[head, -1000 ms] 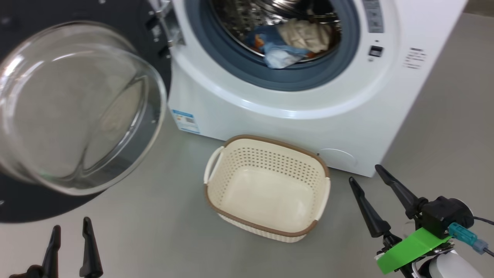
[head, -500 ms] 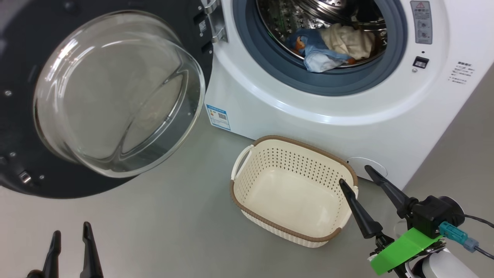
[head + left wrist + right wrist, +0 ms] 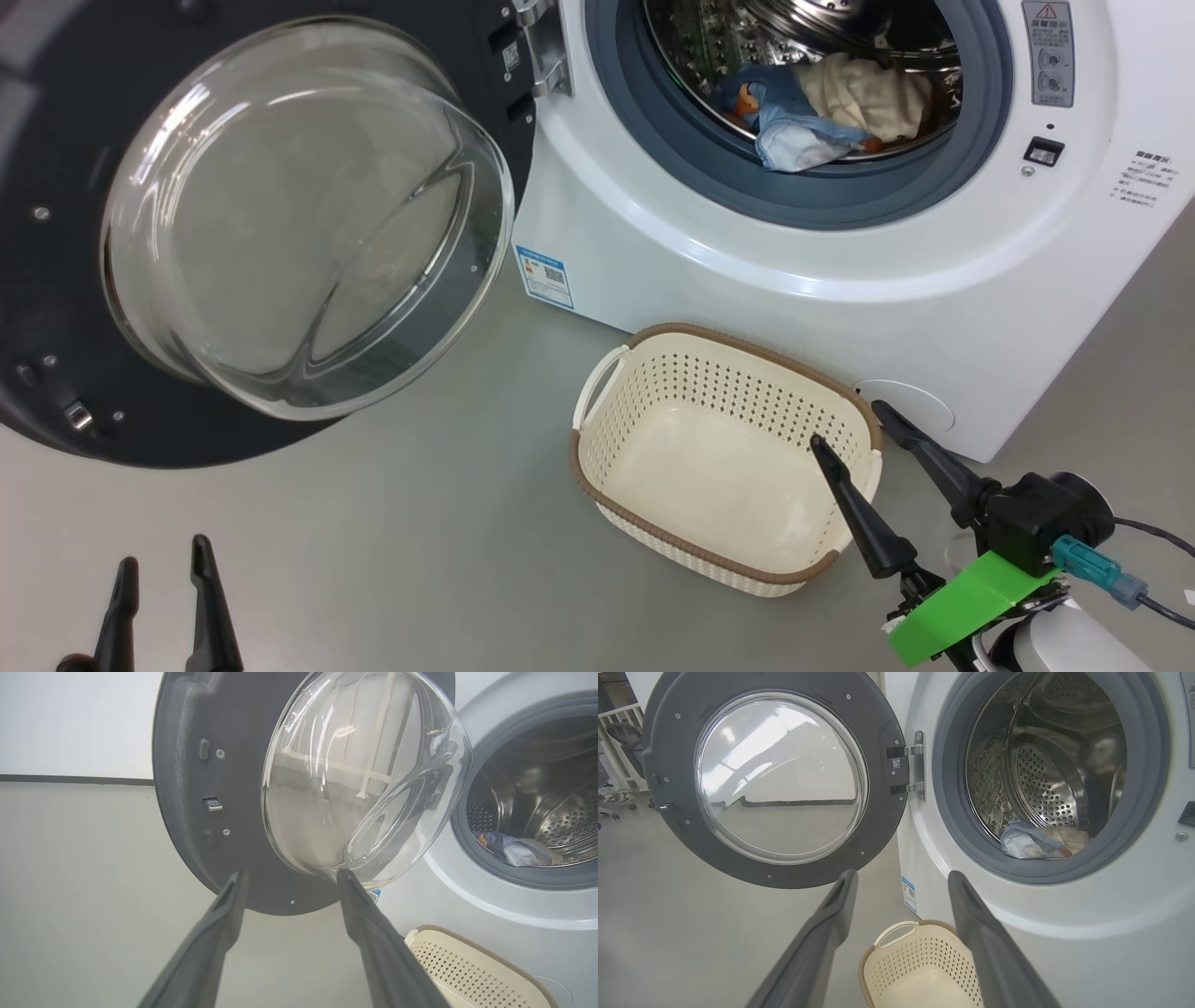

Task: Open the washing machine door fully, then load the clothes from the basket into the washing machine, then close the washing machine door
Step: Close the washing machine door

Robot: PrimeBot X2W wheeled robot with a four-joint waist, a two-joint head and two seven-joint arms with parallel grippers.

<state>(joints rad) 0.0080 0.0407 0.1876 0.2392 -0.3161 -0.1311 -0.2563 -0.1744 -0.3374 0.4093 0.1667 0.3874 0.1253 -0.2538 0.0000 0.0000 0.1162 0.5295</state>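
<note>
The washing machine point(image 3: 747, 271) stands with its door point(image 3: 56, 401) swung wide open to the left, glass bowl point(image 3: 299, 215) facing out. The clothes point(image 3: 822, 112), light blue and cream, lie in the steel drum, just behind the gasket. The basket point(image 3: 709, 338) sits empty on the floor before the machine. My right gripper point(image 3: 848, 422) is open at the basket's right rim, holding nothing. My left gripper point(image 3: 161, 553) is open at the lower left, below the door. The left wrist view shows the left gripper point(image 3: 292, 873) under the door point(image 3: 187, 788). The right wrist view shows the right gripper point(image 3: 902, 873) above the basket point(image 3: 896, 926), level with the clothes point(image 3: 1031, 842).
Grey floor point(image 3: 420, 523) spreads between the door and the basket. A small blue label point(image 3: 546, 275) marks the machine's lower left corner. A white rail point(image 3: 616, 742) and a chair's wheels stand far off behind the door.
The head camera has swung, so the door, machine and basket sit further right in the picture. My right gripper's near finger now overlaps the basket's right rim. Both grippers stay open.
</note>
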